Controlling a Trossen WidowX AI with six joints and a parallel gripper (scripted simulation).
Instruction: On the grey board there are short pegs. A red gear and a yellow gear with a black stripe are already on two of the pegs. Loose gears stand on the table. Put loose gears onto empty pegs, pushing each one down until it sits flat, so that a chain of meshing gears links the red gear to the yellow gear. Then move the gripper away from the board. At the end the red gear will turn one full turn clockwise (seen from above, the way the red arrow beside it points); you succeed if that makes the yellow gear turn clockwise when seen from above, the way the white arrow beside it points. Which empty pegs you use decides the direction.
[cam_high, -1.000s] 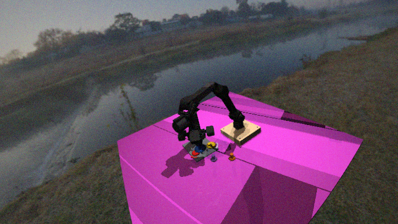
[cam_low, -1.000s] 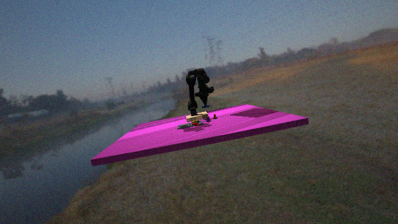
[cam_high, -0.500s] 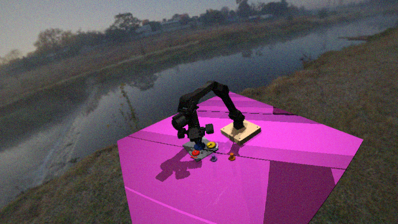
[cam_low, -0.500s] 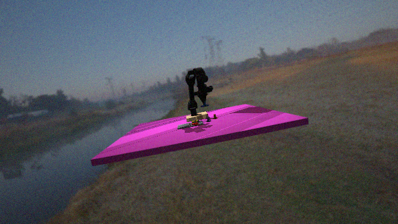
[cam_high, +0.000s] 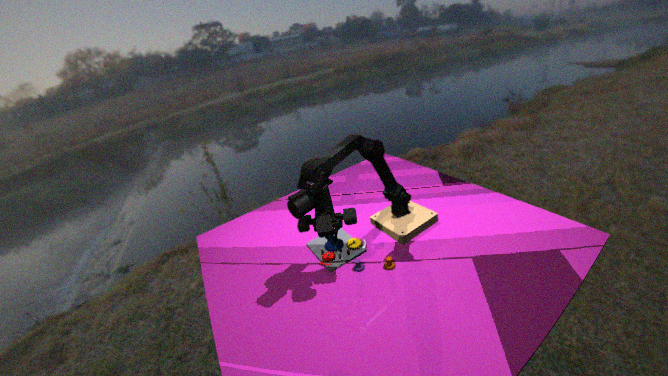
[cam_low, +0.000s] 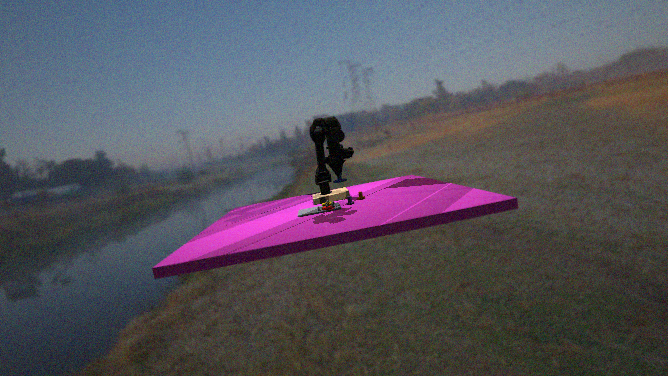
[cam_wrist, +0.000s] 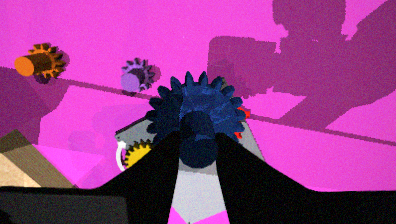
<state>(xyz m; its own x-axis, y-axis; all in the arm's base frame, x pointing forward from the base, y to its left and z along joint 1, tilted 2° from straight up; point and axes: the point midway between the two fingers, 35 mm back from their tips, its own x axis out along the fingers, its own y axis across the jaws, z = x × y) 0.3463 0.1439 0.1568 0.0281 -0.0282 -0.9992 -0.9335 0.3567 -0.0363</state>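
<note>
My gripper is shut on the handle of the large blue gear, which hangs level above the grey board. The red gear sits on the board, mostly hidden by the blue gear in the wrist view. The yellow gear sits on the board, beside the white arrow. A small purple gear and an orange gear stand on the table off the board. Most pegs are hidden or too small to tell.
The arm's wooden base plate stands behind the board, on the yellow gear's side. The magenta table carries dark shadows, one of them the arm's, beside the board.
</note>
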